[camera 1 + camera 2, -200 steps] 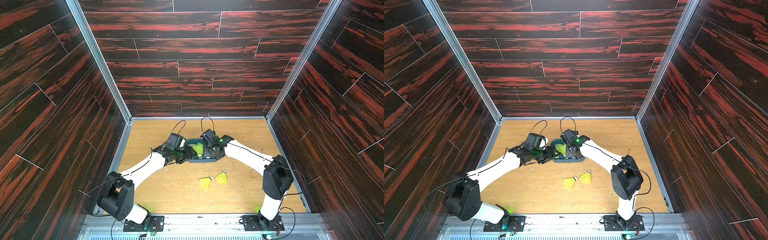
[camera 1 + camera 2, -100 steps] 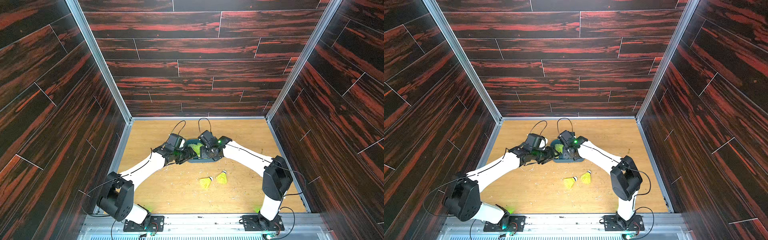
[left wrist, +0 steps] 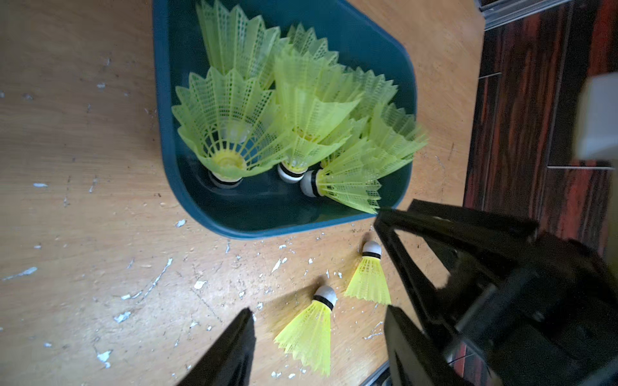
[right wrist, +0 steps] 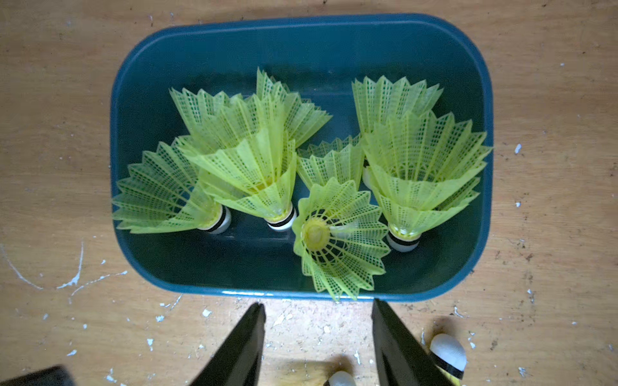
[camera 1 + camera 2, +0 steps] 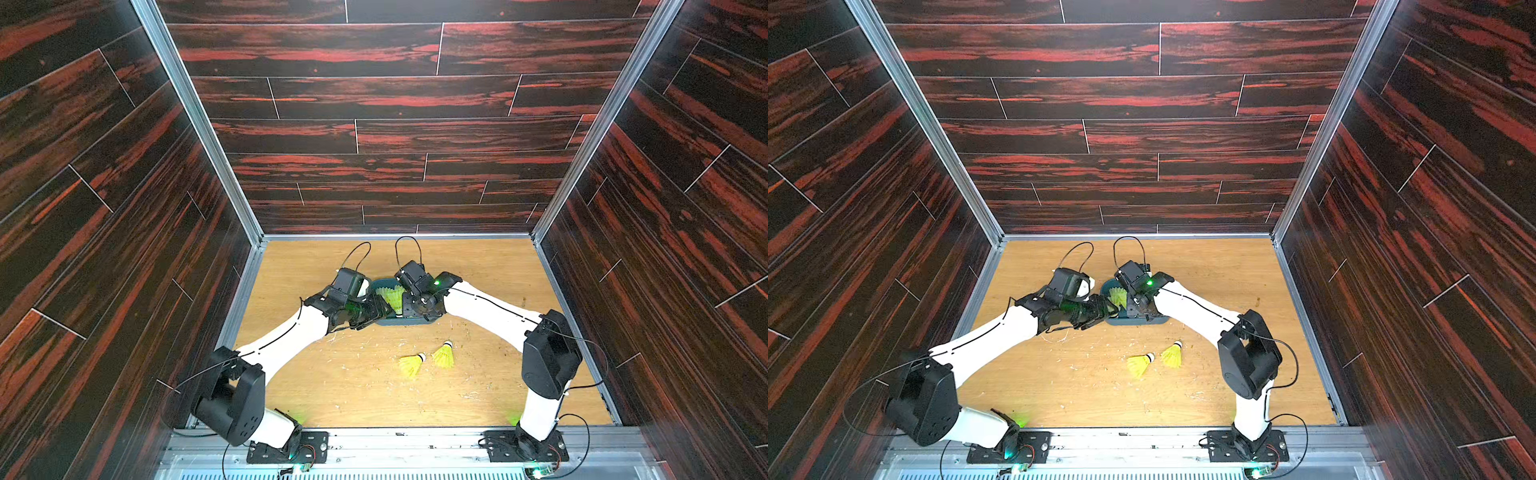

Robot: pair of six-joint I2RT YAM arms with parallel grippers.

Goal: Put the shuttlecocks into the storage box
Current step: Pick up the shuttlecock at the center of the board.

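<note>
The left gripper (image 3: pixel 317 310) and the right gripper (image 4: pixel 317 304) both hang spread and empty. The storage box (image 4: pixel 301 43) lies just ahead of the right gripper's tips. It holds about eight shuttlecocks (image 4: pixel 337 237), overlapped past a sure count. Two loose shuttlecocks (image 3: pixel 311 331) lie on the flecked table (image 3: pixel 83 133) below the left gripper. The right gripper stands opposite the left gripper at the storage box.

It was a laboratory robot cell: dark red wood-print panels (image 5: pixel 395 99) closed three sides in aluminium profiles (image 5: pixel 200 124), and the left arm (image 5: pixel 286 345) and right arm (image 5: pixel 486 307) stood bolted on a metal rail (image 5: pixel 399 438) beside a scratched wooden tabletop (image 5: pixel 353 395).
</note>
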